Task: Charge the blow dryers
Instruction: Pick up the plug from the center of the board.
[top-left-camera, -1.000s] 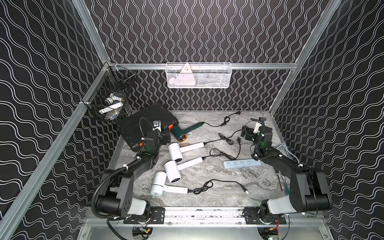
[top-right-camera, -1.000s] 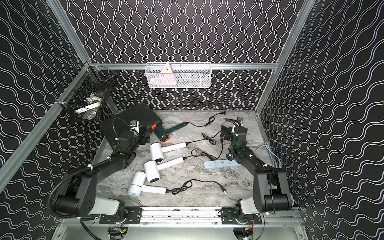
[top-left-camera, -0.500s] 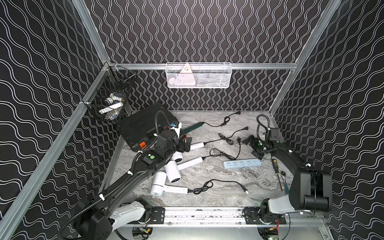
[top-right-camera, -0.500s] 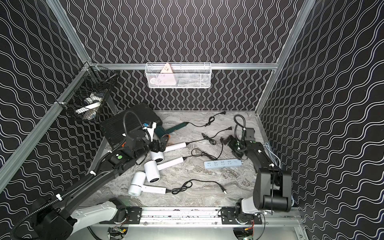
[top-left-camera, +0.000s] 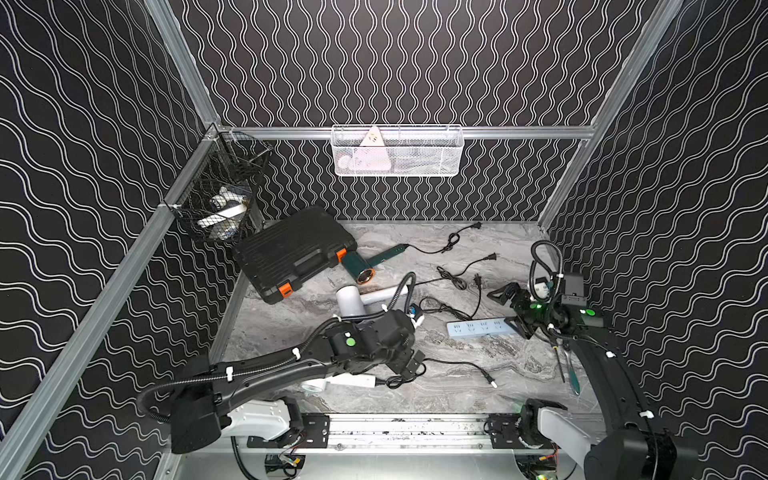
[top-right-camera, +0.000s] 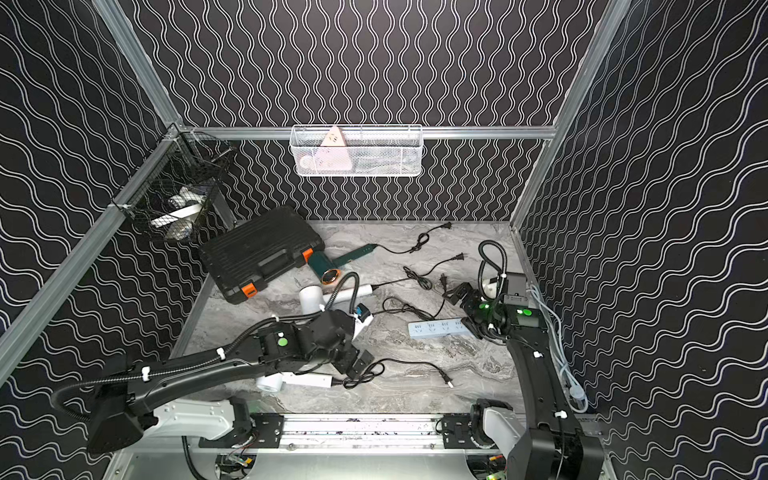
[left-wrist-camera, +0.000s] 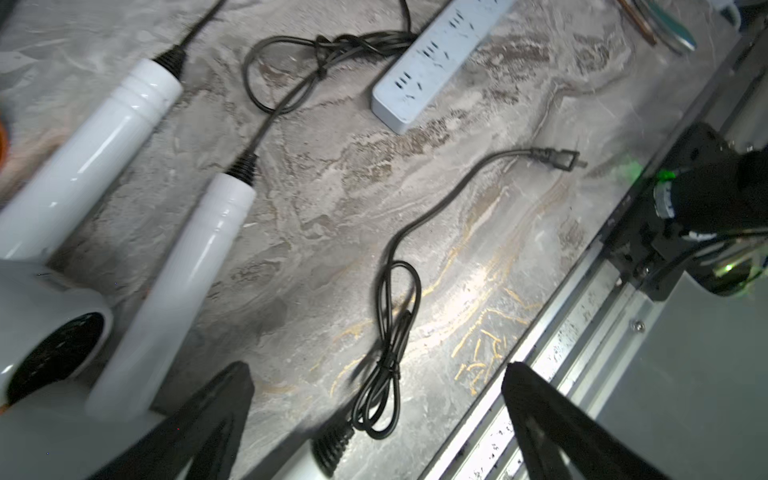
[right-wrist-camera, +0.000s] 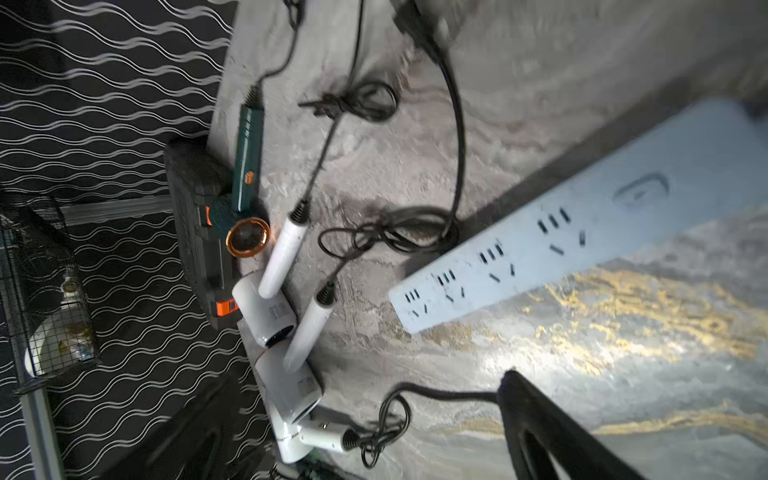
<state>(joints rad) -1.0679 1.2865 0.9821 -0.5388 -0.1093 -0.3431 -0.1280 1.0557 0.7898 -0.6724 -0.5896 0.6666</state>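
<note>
White blow dryers (top-left-camera: 350, 300) (one dark green)

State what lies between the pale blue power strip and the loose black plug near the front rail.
Bare marbled tabletop only, between power strip and plug, clearest in the left wrist view.

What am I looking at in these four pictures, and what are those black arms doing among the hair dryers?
This is a two-armed robot at a marble-patterned table. Two pictures look down on the whole scene from above, side by side like a pair of eyes. The other two come from cameras on the arms' wrists, so each looks out past its own claw. On the table lie three white blow dryers, a dark green blow dryer, their black cords, a pale blue power strip and a black case. The left gripper hangs open over a coiled cord. The right gripper is open near the strip's end. Neither holds anything.
</note>
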